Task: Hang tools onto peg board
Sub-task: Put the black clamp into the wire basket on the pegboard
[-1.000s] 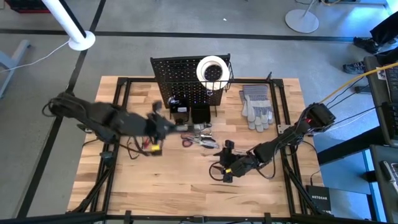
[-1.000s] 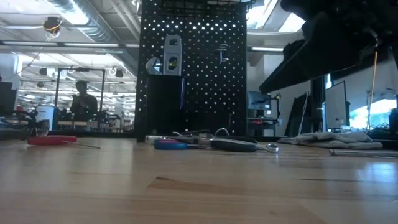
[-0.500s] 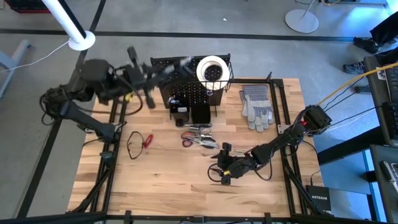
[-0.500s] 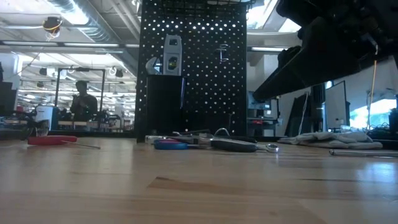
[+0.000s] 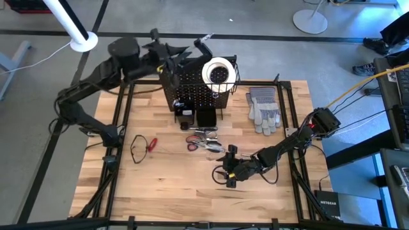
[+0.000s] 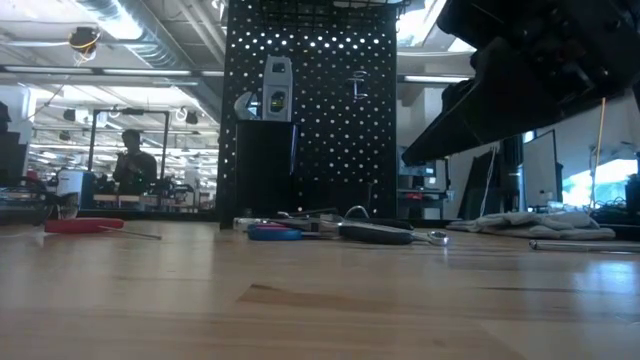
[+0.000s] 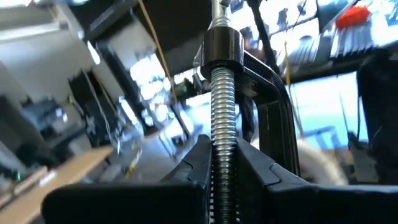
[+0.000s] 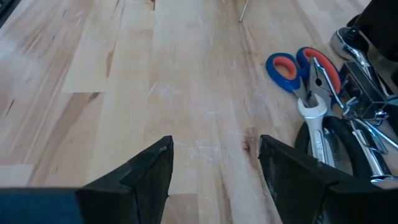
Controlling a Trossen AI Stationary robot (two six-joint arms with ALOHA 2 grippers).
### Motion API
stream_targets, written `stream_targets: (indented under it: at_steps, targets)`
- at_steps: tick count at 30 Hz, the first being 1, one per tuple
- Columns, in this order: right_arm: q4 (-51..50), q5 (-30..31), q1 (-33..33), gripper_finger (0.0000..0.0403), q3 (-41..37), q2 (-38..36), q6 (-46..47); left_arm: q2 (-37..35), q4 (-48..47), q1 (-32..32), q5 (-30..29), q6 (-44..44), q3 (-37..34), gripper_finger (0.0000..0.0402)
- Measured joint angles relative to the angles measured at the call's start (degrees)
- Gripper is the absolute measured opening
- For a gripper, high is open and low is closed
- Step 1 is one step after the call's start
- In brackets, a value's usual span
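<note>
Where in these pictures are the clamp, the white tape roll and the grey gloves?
Clamp (image 7: 222, 137): left wrist view, on its threaded silver screw.
Tape roll (image 5: 218, 71): high view, on its white ring, in the wire basket.
Gloves (image 5: 263, 110): high view, on the palm area, lying on the table.

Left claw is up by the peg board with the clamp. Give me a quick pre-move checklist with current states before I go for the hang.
1. Left claw shut on the C-clamp, pinching its threaded screw: ok.
2. C-clamp carried up near the peg board's top edge: ok.
3. C-clamp frame lined up with a hook: cannot tell.
4. Right claw open, low over the table, away from the board: ok.
5. Scissors and wrench lying flat beside the right claw, undisturbed: ok.
6. Tape roll sits in the wire basket: ok.
</note>
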Motion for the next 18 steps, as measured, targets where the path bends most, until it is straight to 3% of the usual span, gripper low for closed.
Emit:
stream_targets:
  at_steps: [5,18]
  targets:
    - [-0.1,-0.4,0.0,0.0237,0.0,0.0,0.0,0.8,-7.5,3.5,0.5,-1.7,0.0,0.0029]
    - [-0.1,-0.5,0.0,0.0237,0.0,0.0,0.0,2.4,-11.6,5.3,3.0,-6.5,0.0,0.0031]
